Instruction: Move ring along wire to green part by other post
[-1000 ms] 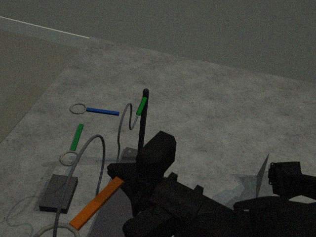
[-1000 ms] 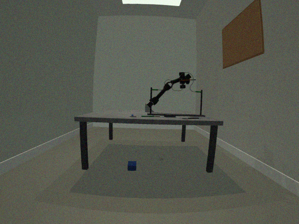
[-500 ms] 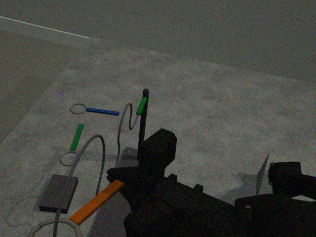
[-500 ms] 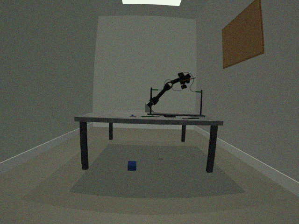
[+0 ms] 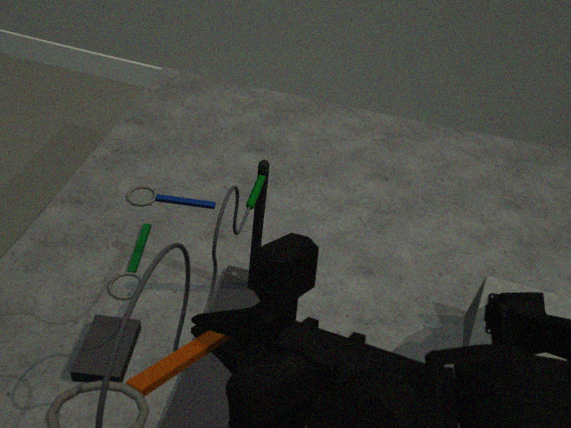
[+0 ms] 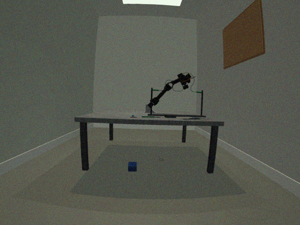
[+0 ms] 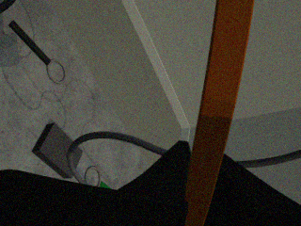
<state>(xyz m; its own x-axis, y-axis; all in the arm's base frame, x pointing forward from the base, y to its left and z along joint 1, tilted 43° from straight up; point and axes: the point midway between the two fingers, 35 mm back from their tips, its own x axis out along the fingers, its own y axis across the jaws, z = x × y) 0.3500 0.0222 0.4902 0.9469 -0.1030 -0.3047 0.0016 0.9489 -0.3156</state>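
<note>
The orange handle (image 5: 175,364) (image 7: 221,94) slants up from its pale ring (image 5: 143,409), which is cut off by the lower edge of the top view. My gripper (image 5: 216,334) (image 7: 192,153) is shut on the handle's far end. The grey wire (image 5: 177,245) (image 7: 103,135) crosses the ring's upper rim and runs down inside its outline; contact cannot be told. In the wrist view the wire passes behind the fingers. One green part (image 5: 255,191) (image 6: 155,90) is beside a black post (image 5: 259,216) (image 6: 151,102); the other green part (image 6: 198,92) is beside the right post (image 6: 202,104).
A blue-handled ring (image 5: 184,201), a green-handled ring (image 5: 139,249) and a dark block (image 5: 105,342) (image 7: 58,153) lie on the table. A dark-handled ring (image 7: 30,43) lies there too. Humps of the wire stand left of the gripper in the top view.
</note>
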